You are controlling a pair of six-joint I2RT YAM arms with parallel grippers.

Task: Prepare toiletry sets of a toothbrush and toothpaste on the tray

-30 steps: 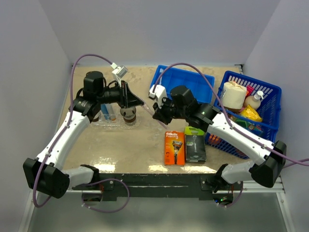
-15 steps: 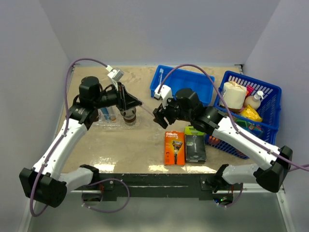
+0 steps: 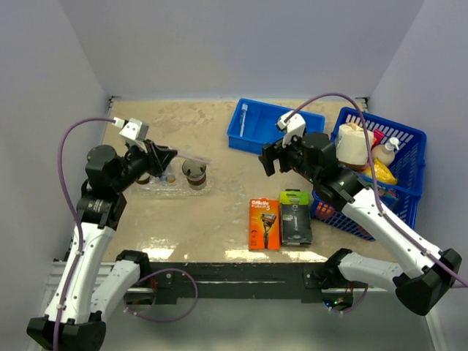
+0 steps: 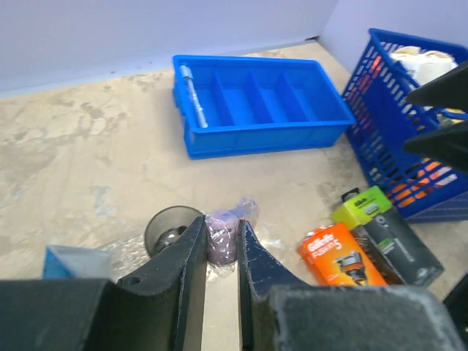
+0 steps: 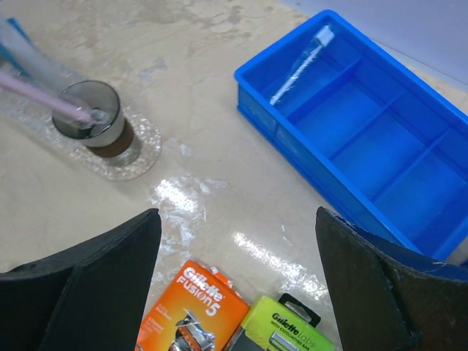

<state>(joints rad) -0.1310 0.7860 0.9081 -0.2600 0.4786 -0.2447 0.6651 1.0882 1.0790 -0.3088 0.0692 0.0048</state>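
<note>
- Plainly, in the top view the left pincer (image 3: pixel 170 156) is pressed together on a pink wrapped toothbrush (image 3: pixel 196 158), which juts out ahead of its tips above the cup (image 3: pixel 194 175) on the clear tray (image 3: pixel 208 188).
- The right pincer (image 3: pixel 276 157) is spread and holds nothing. It is well apart from the tray, and the blue bin (image 3: pixel 292 130) lies just beyond it with a second toothbrush (image 3: pixel 243 117) inside.
- Next, in the left wrist view, the 2 fingers (image 4: pixel 191 256) of the left pincer (image 4: pixel 221 228) pinch the toothbrush wrap (image 4: pixel 223 243). The cup (image 4: pixel 170 228) is just left of the tips, and the pale blue toothpaste box (image 4: pixel 69 263) is further left.
- The orange razor pack (image 4: pixel 338 254) lies to the pincer's right.
- Last, in the right wrist view, the right pincer (image 5: pixel 238 219) gapes wide over bare table (image 5: pixel 197 110). Ahead and to its left the pink toothbrush (image 5: pixel 44 93) is held in the air well above the cup (image 5: pixel 93 121) on the tray (image 5: pixel 142 150). Ahead and to its right the bin (image 5: pixel 380 146) holds the second toothbrush (image 5: pixel 300 66).
</note>
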